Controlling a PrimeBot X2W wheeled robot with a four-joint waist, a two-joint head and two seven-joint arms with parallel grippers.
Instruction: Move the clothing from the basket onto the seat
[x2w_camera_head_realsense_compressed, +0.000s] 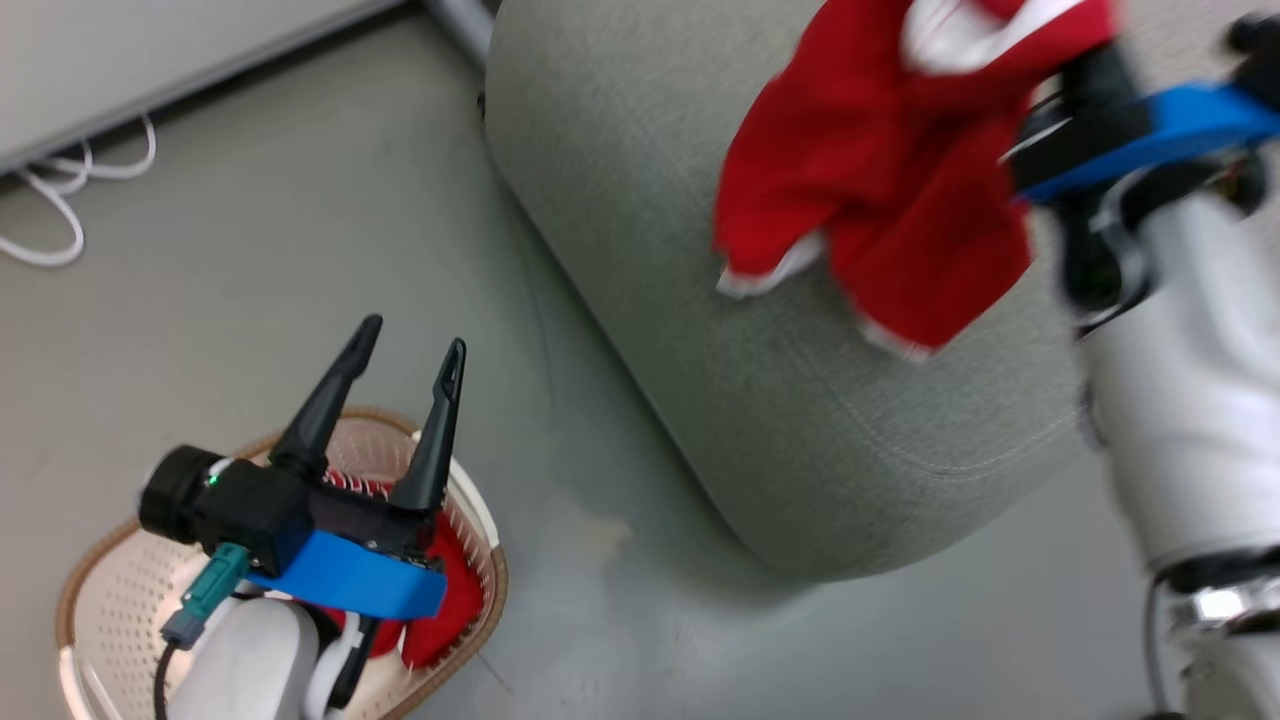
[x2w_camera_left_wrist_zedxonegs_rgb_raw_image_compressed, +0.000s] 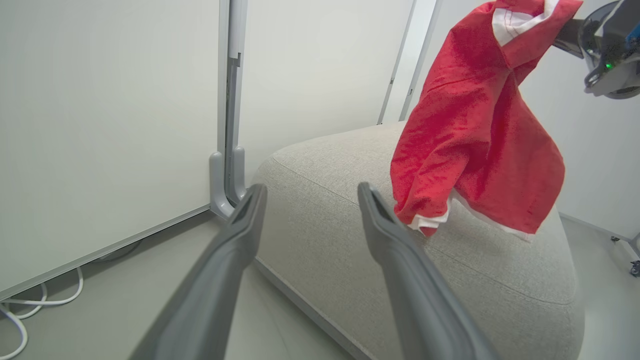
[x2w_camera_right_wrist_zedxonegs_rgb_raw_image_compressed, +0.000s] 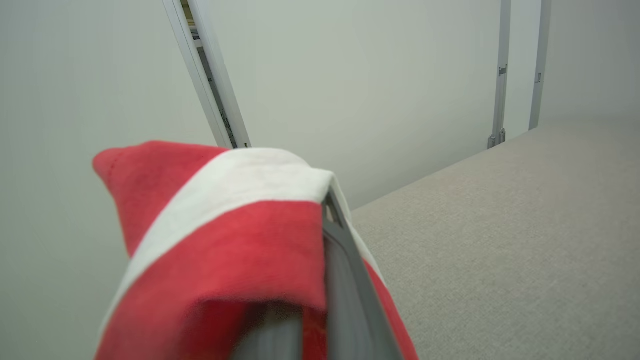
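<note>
The right arm reaches over the seat (x2w_camera_head_realsense_compressed: 800, 400), its pale forearm rising past the seat's near right edge, wrist bent inward. The right gripper (x2w_camera_head_realsense_compressed: 1085, 90) is clenched on a red garment (x2w_camera_head_realsense_compressed: 880, 170) with white trim, pinched at its white band (the right wrist view shows the cloth folded over one finger). The garment hangs loose above the seat's top. Whether its lower hem brushes the upholstery cannot be told.

The left arm is held low, off the seat's left side, over the basket (x2w_camera_head_realsense_compressed: 120, 600). The left gripper (x2w_camera_head_realsense_compressed: 412, 340) has its two fingers spread wide and holds nothing, and in its own wrist view they point toward the seat's rounded end. The basket stands on the floor (x2w_camera_head_realsense_compressed: 250, 250) left of the seat and apart from it, with more red clothing (x2w_camera_head_realsense_compressed: 440, 600) inside.
</note>
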